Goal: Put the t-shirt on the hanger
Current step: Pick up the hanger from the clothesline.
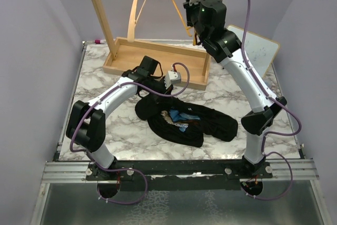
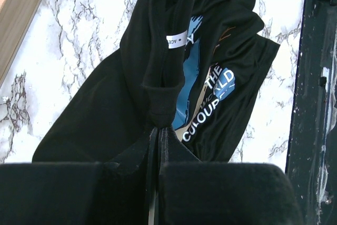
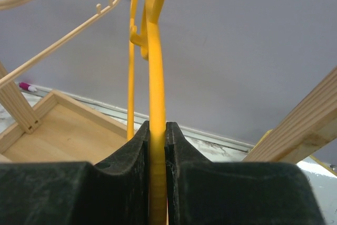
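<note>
- Black t-shirt (image 1: 210, 122) lies bunched mid-surface (image 1: 92, 80), long axis left-right. It is clear of every edge, with bare marble all around.
- Left end effector (image 2: 159, 130) is pinched on a shirt fold.
- Right end effector (image 3: 157, 126) is clamped on the yellow hanger (image 3: 154, 77), raised at the back, rod running upward.

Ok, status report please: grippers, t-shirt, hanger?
Left gripper shut on t-shirt fold. Right gripper shut on hanger, raised at the rack. T-shirt heaped on table, not hung.

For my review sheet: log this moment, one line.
left gripper: shut on t-shirt | right gripper: shut on hanger | t-shirt not hung
</note>
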`<state>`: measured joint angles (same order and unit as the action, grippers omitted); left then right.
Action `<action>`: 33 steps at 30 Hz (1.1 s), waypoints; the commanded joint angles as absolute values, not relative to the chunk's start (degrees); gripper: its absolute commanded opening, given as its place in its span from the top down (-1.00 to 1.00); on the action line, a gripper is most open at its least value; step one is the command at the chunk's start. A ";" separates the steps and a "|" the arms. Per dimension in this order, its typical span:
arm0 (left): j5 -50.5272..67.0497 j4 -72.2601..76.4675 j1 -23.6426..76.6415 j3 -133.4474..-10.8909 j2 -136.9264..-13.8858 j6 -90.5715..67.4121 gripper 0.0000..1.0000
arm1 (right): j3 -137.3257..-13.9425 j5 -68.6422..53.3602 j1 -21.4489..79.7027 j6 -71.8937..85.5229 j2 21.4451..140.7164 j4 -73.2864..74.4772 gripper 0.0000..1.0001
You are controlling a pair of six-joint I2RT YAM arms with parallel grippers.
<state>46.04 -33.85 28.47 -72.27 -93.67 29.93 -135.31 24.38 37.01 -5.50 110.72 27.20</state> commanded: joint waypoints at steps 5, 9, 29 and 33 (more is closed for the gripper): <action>47.71 -30.82 28.12 -74.14 -92.84 26.71 1.00 | -133.32 27.59 37.00 -12.09 105.97 18.12 0.98; 47.41 -30.13 28.12 -74.73 -93.43 25.75 1.00 | -132.80 27.95 36.97 -13.68 105.25 17.32 0.99; 41.95 -30.64 28.04 -77.31 -94.57 26.37 1.00 | -110.44 22.12 36.97 -8.81 84.55 27.80 0.99; 39.54 -32.54 27.95 -79.71 -94.51 28.36 1.00 | -101.28 20.47 36.98 -5.33 75.41 35.05 0.99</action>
